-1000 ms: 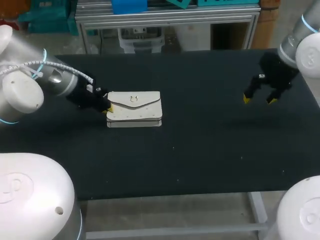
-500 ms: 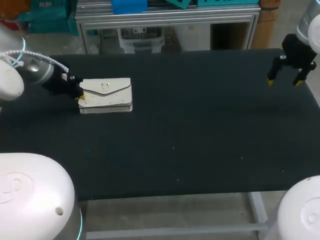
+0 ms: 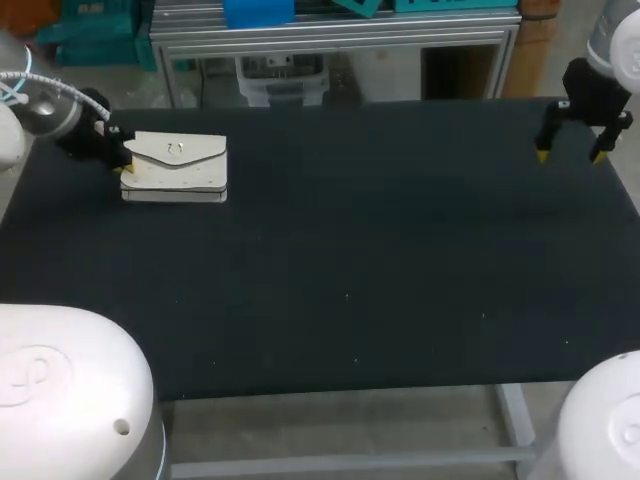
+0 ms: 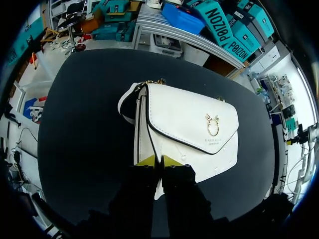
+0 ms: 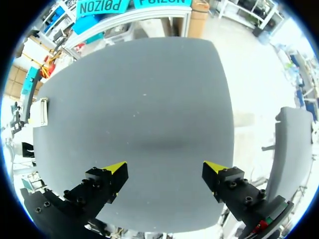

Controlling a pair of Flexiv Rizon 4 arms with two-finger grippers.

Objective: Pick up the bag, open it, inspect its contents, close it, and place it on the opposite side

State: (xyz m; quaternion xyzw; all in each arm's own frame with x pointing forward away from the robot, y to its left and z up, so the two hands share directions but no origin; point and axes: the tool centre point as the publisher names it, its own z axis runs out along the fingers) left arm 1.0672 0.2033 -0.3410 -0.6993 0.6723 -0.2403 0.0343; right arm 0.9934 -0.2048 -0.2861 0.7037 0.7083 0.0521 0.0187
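The left hand (image 4: 158, 162) is closed down tight, its two yellow fingertips (image 4: 146, 160) nearly meeting, and it pinches the near end of a small white handbag (image 4: 189, 124) between them, one tip on each side of the thin edge where the flap meets the body. Ahead of that hand, in the left wrist view, the bag stretches away with its pointed envelope flap shut and facing up, a gold ring clasp (image 4: 213, 124) sitting at the flap's point. A short white strap loop (image 4: 124, 102) curls out at the bag's far end, just beside a bit of gold chain hardware (image 4: 154, 82). Seen from the head view, the left hand (image 3: 118, 152) comes in from the left edge and holds the bag (image 3: 175, 168) flat and low over the far left part of the black-topped table (image 3: 350, 260), the clasp (image 3: 176, 151) turned upward; whether the bag's underside fully rests on the table cannot be told. The right hand (image 3: 570, 155) hangs above the table's far right corner, well apart from the bag, fingers spread wide and holding nothing. In its own wrist view the right hand (image 5: 165, 169) shows both yellow tips far apart over bare dark table (image 5: 149, 99), with the bag (image 5: 40, 112) only a small pale shape at the table's opposite end.
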